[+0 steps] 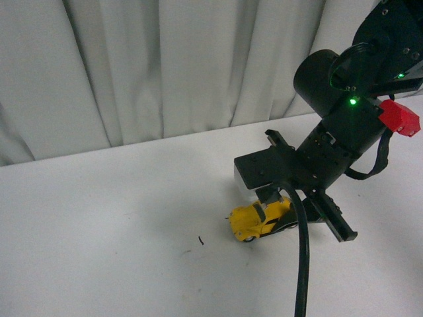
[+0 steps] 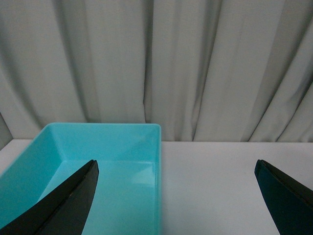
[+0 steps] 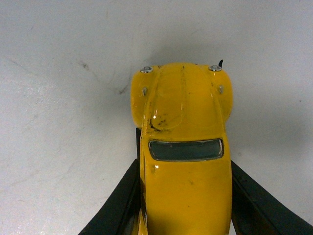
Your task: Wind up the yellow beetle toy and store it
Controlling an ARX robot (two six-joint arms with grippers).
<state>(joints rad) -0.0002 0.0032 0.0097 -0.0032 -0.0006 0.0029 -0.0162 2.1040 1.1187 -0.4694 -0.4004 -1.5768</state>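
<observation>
The yellow beetle toy [image 1: 254,220] rests on the white table right of centre in the front view, its nose pointing left. My right gripper [image 1: 272,210] is shut on its body from behind. In the right wrist view the yellow beetle toy [image 3: 183,147] fills the middle, rounded hood and dark windscreen facing away, with my right gripper [image 3: 185,196] pressing a black finger on each flank. My left gripper [image 2: 178,196] is open with nothing between its black fingers; it hangs over the right wall of a turquoise bin [image 2: 146,132].
The turquoise bin stands against a grey pleated curtain [image 2: 195,63] in the left wrist view. A thick black cable [image 1: 303,264] hangs from the right arm toward the front edge. A small dark speck [image 1: 201,240] lies left of the toy.
</observation>
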